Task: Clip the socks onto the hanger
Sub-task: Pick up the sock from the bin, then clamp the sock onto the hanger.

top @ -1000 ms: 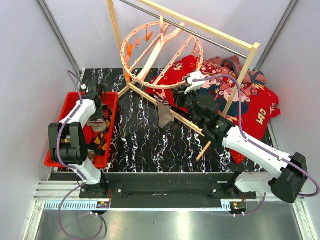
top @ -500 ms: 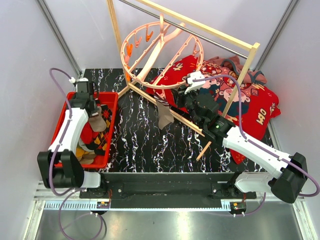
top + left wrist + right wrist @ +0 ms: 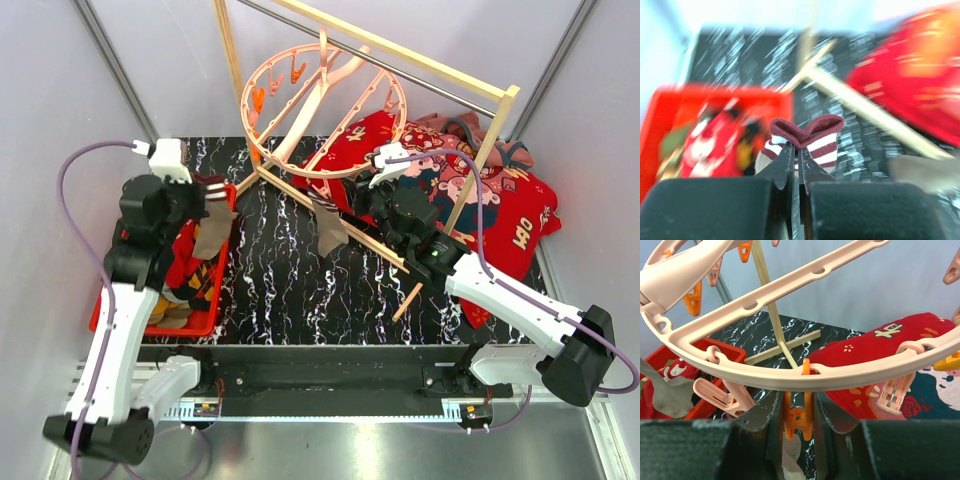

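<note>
My left gripper (image 3: 205, 192) is shut on the cuff of a maroon-and-white striped sock (image 3: 810, 134) and holds it above the red bin; the sock hangs down in the top view (image 3: 212, 232). My right gripper (image 3: 366, 207) is under the near rim of the salmon-pink hanger (image 3: 320, 110), its jaws closed on an orange clip (image 3: 799, 412) that hangs from the ring (image 3: 790, 376). A grey-taupe sock (image 3: 328, 228) hangs from the hanger just left of that gripper. More socks (image 3: 185, 285) lie in the bin.
The red bin (image 3: 100, 318) sits at the table's left edge. The pale wooden rack frame (image 3: 400, 55) carries the hanger, with its foot bar (image 3: 385, 252) lying across the table. The big red cartoon cloth (image 3: 500, 200) fills the right rear.
My left arm has risen out of the bin with the striped sock and swung toward the bin's right rim. The right arm and the hanger have not moved.
</note>
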You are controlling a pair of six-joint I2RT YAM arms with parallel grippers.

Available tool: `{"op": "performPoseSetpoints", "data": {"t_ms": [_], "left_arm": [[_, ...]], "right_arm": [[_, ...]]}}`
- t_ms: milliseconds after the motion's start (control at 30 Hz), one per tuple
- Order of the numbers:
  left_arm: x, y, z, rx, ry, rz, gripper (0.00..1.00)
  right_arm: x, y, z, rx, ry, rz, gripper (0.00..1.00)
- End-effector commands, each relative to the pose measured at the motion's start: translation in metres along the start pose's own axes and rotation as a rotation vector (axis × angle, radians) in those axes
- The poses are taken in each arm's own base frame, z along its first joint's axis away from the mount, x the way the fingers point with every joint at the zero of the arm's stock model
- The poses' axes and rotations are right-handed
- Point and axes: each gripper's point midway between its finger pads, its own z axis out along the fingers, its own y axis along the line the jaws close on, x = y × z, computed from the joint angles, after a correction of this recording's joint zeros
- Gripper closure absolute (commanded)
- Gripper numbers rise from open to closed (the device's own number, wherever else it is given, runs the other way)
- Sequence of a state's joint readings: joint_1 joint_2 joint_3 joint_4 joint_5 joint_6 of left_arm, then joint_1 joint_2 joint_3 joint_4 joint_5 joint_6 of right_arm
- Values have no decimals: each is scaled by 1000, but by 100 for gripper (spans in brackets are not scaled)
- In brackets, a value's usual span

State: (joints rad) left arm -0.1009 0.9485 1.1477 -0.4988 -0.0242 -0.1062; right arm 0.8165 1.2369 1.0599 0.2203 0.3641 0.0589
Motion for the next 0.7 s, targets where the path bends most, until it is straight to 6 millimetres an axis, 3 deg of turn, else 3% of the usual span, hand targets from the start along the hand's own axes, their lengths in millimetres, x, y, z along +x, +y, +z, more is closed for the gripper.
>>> {"op": "performPoseSetpoints", "data": {"t_ms": [0,133,333,667], "left_arm": [[-44,-69,-36,329,-229,110,100],[-58,-117,-64,539,-319,109,100],[-52,-182,-91,808,-353,92,100],[-8,-252,-74,984,-304,33,100]], "right_arm": [[-32,0,-2,-8,-76,38,90],[-34,2,-1,-13,-78,39,90],[-37,3,-2,-19,-80,40,90],[-44,5,-5,-31,-85,52,91]]}}
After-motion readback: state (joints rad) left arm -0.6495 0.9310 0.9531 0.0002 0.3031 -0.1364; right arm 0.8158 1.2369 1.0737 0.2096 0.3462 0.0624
